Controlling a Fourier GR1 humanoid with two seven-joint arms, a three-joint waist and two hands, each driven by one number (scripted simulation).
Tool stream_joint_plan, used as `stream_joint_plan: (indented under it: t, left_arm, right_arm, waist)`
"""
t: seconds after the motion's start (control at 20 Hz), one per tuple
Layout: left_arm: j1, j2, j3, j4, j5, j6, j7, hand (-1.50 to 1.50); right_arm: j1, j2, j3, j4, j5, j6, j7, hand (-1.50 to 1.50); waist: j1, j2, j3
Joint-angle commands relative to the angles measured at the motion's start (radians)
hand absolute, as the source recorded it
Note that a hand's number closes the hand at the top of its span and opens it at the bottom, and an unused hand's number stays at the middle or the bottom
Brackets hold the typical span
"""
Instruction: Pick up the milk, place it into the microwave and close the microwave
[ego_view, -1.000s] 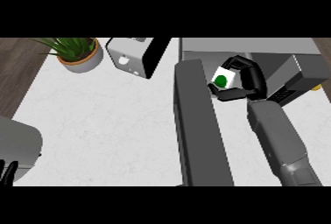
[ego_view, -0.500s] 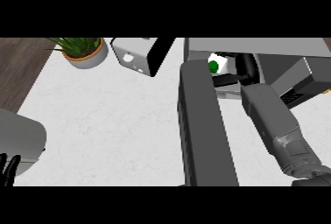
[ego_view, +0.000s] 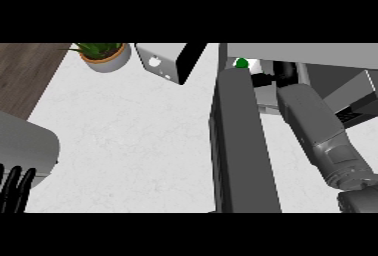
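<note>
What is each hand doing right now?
Left hand: only fingers show at the lower left edge, straight, open, holding nothing.
Right hand: inside the microwave by the milk; grip cannot be told.

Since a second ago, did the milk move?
Yes. The milk went deeper into the microwave, carried by the right hand, past the open door.

Only a sliver of the white milk carton with its green mark (ego_view: 241, 63) shows at the mouth of the grey microwave (ego_view: 310, 54), the rest hidden behind the dark open microwave door (ego_view: 240, 145) and the black right hand (ego_view: 275, 76), whose fingers are too covered by the grey right forearm (ego_view: 317, 130) to tell how they sit. The black left hand (ego_view: 15, 187) is cut off at the lower left edge. The green plant in a light grey pot (ego_view: 103, 52) with an orange rim and the silver box-shaped appliance (ego_view: 168, 62) are both clipped along the top.
</note>
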Motion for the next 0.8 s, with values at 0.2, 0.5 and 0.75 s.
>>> stream_joint_plan:
  t: [0.2, 0.5, 0.75]
  left_arm:
    - [-0.035, 0.007, -0.012, -0.003, -0.026, 0.009, 0.022, -1.5]
    - [-0.069, 0.035, 0.002, 0.002, -0.07, 0.017, 0.034, -1.5]
    - [-0.093, 0.031, -0.019, 0.012, -0.093, 0.017, 0.027, -1.5]
  right_arm:
    - [-0.049, -0.033, -0.077, 0.059, -0.043, -0.172, 0.055, 1.5]
    - [-0.068, -0.059, -0.003, 0.087, 0.056, -0.395, 0.044, -1.5]
    - [-0.093, -0.043, 0.017, 0.108, 0.085, -0.494, 0.058, -1.5]
  waist:
    - [0.033, 0.021, 0.002]
    - [0.059, 0.032, 0.0]
    - [0.088, 0.042, 0.001]
